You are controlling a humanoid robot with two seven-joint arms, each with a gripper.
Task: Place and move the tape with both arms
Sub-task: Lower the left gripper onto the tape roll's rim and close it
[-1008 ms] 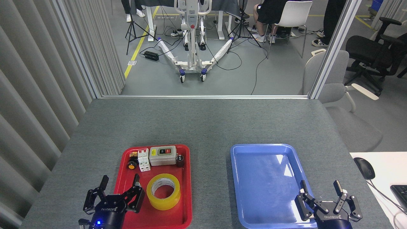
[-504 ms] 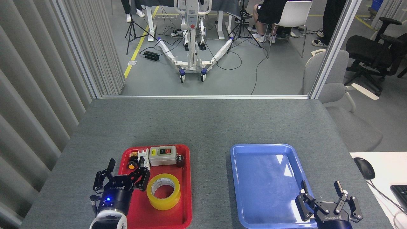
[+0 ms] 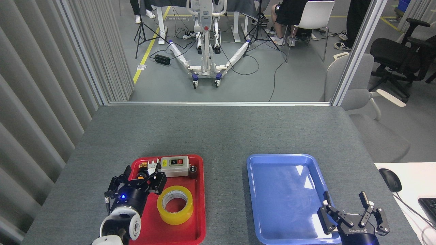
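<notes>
Left end effector (image 3: pixel 140 174) now farther forward, beside tape (image 3: pixel 175 204).

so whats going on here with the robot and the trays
A two-armed robot is working at a grey table. Its left gripper hovers open over the red tray, just left of the yellow tape roll, which lies flat and untouched. Some electrical parts sit at the tray's far end. The right gripper is open over the near right corner of the blue tray, holding nothing.
</notes>
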